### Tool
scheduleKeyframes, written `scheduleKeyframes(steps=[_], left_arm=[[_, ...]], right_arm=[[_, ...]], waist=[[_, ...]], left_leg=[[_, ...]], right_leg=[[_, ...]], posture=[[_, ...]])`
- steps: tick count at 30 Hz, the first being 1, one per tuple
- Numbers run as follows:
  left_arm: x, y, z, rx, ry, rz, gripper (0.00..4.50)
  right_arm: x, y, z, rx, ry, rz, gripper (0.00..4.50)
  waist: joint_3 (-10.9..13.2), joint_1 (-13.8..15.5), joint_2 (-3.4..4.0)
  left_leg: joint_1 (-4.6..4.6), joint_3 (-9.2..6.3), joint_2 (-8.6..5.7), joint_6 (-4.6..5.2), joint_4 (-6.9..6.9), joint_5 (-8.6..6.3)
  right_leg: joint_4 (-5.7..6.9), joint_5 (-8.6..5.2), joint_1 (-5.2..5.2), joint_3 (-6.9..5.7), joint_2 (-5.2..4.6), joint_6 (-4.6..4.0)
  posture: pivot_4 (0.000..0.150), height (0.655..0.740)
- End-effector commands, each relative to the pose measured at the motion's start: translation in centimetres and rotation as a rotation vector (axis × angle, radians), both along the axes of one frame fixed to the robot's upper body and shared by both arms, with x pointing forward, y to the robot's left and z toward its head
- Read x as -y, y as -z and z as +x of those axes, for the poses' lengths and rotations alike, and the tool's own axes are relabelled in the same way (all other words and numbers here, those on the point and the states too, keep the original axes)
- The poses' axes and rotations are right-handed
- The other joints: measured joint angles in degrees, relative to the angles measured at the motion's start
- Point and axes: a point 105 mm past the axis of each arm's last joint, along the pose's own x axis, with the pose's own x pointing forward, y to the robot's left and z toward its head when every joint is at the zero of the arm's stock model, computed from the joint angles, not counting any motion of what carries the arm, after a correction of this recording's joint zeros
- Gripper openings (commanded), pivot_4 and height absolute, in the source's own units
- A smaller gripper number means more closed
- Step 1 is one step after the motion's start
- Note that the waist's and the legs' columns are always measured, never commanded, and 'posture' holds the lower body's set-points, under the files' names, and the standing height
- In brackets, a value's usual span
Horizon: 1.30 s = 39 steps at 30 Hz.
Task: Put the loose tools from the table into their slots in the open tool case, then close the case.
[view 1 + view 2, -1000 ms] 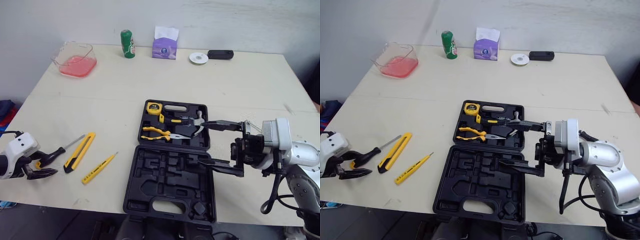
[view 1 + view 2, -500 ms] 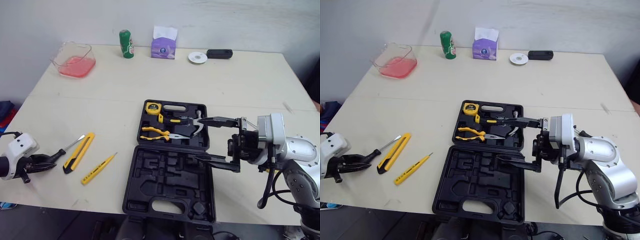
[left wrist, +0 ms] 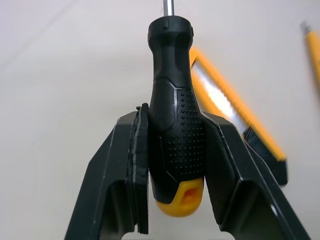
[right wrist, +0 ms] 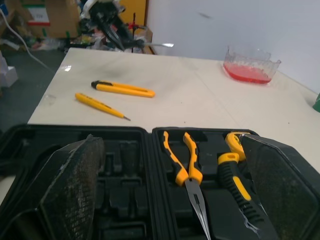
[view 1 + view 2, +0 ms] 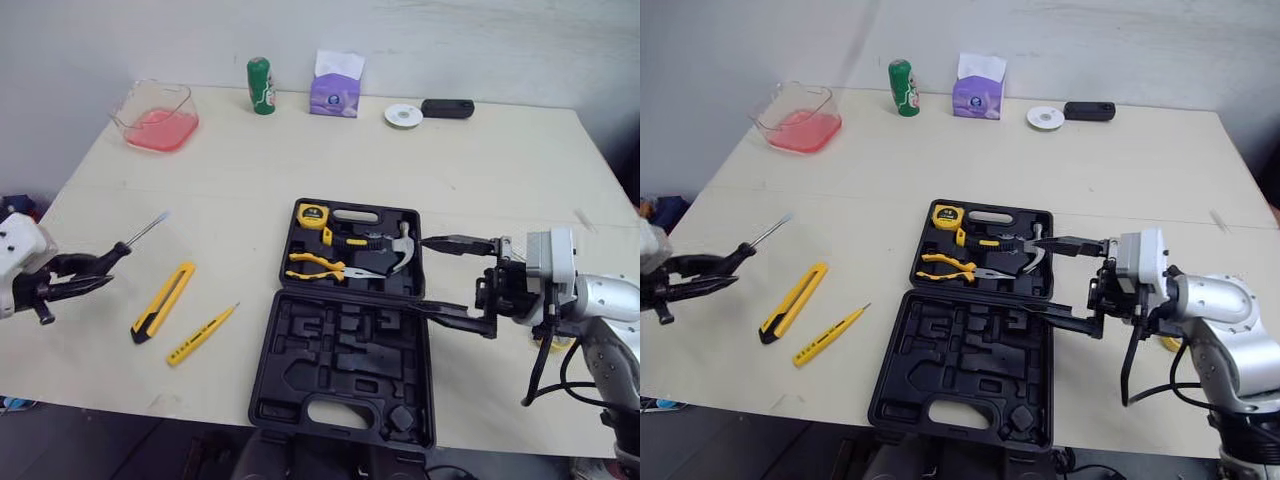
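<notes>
While my left gripper (image 5: 92, 272) clamps the screwdriver (image 5: 128, 240) at the left edge of the table (image 5: 250, 180), the head view shows my right gripper (image 5: 425, 272) spread wide over the open tool case (image 5: 340, 370). My left wrist view shows the black handle pinched between both fingers (image 3: 112, 170), with the utility knife (image 3: 235, 117) lying beyond. My right wrist view shows pliers (image 4: 186, 165) slotted in the case.

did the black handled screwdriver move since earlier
Yes. The black-handled screwdriver has left its place beside the yellow utility knife, lifted off the table by the left gripper.
</notes>
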Motion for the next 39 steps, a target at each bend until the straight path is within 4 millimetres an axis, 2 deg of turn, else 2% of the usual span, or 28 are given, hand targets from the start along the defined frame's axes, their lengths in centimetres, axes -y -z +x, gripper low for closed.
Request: scheduleKeyframes(steps=[1,3,5,7,10,13,15,17,20,24,29,34,39], left_arm=[[2.7,-1.4,0.0,0.005,0.099,0.021,1.07],[6.8,-1.6,0.3,-0.026,0.228,0.039,1.07],[10.0,-2.1,1.2,-0.068,0.225,-0.022,1.07],[11.8,-1.7,0.6,-0.132,0.288,0.044,1.07],[14.7,-2.0,-0.1,-0.175,0.382,0.054,1.07],[17.2,-1.6,-0.1,-0.192,0.457,0.105,1.07],[19.6,-1.4,0.0,-0.221,0.510,0.101,1.07],[21.3,-0.5,-0.6,-0.270,0.568,0.159,1.07],[22.6,0.6,0.2,-0.287,0.549,0.261,1.07],[24.2,1.4,0.1,-0.301,0.629,0.325,1.07],[25.5,2.0,1.8,-0.256,0.644,0.426,1.07],[25.4,2.6,2.9,-0.225,0.650,0.511,1.07],[26.0,3.0,2.4,-0.246,0.703,0.538,1.07]], right_arm=[[0.4,-0.9,-0.2,0.053,-0.004,-0.031,4.50],[0.4,-0.7,-0.2,0.047,-0.010,-0.070,4.50],[0.2,-0.5,-0.3,0.039,-0.016,-0.091,4.50],[-0.1,-0.9,-0.3,0.042,-0.006,-0.085,4.50],[-0.1,-1.4,0.0,0.041,0.028,-0.071,4.50],[-0.3,-1.3,0.0,0.029,0.031,-0.085,4.50],[-0.4,-1.3,0.1,0.017,0.035,-0.086,4.50],[-0.1,-1.1,0.2,-0.003,0.050,-0.094,4.50],[1.1,-0.6,0.0,-0.022,0.092,-0.109,4.50],[2.6,0.1,-0.9,-0.046,0.125,-0.126,4.50],[4.2,1.6,-2.5,-0.083,0.176,-0.153,4.50],[4.7,2.7,-3.5,-0.103,0.205,-0.157,4.50],[4.9,3.4,-4.0,-0.104,0.218,-0.152,4.50]], waist=[[0.0,-0.3,0.04],[0.0,-0.5,0.05],[0.0,-0.2,0.03],[0.1,0.0,0.02],[0.1,-0.3,0.02],[0.1,-0.2,0.02],[0.1,0.2,0.01],[0.1,0.5,-0.08],[0.1,0.7,-0.09],[0.1,0.9,-0.11],[0.1,1.2,-0.11],[0.1,1.1,-0.11],[0.1,1.2,-0.10]], left_leg=[[0.00,0.02,0.00,-0.15,-0.03,0.08],[-0.01,0.05,0.00,-0.15,-0.04,0.09],[-0.09,0.04,0.00,-0.15,0.05,0.09],[-0.13,0.05,-0.02,-0.12,0.13,0.10],[-0.07,0.21,-0.03,-0.10,0.11,0.12],[-0.10,0.21,0.00,-0.12,0.14,0.14],[-0.10,0.22,-0.01,-0.12,0.18,0.16],[-0.11,0.22,-0.01,-0.09,0.29,0.18],[-0.11,0.22,-0.03,-0.07,0.32,0.19],[-0.15,0.19,-0.01,-0.04,0.34,0.21],[-0.14,0.21,0.08,-0.04,0.40,0.22],[0.01,0.20,0.08,-0.04,0.44,0.26],[0.08,0.15,0.08,-0.04,0.43,0.28]], right_leg=[[-0.01,0.00,-0.01,0.00,0.02,0.00],[-0.02,0.00,-0.01,-0.01,0.05,0.00],[0.01,0.02,-0.03,-0.02,0.10,0.05],[0.03,0.07,-0.02,0.02,0.11,0.14],[0.18,0.10,-0.02,0.16,0.19,0.19],[0.19,0.10,-0.08,0.16,0.26,0.19],[0.17,0.10,-0.07,0.18,0.31,0.19],[0.18,0.10,-0.06,0.21,0.34,0.20],[0.17,0.12,-0.04,0.27,0.36,0.23],[0.13,0.12,-0.02,0.32,0.72,0.23],[0.07,0.12,0.02,0.41,0.89,0.24],[0.16,0.12,0.17,0.46,0.89,0.24],[0.17,0.12,0.24,0.47,0.87,0.24]], posture=[[0.150,0.7400],[0.150,0.7400],[0.150,0.7400],[0.150,0.7400],[0.150,0.7400],[0.150,0.7400],[0.150,0.7400],[0.150,0.7400],[0.150,0.7400],[0.150,0.7400],[0.150,0.7400],[0.150,0.7400],[0.150,0.7400]])
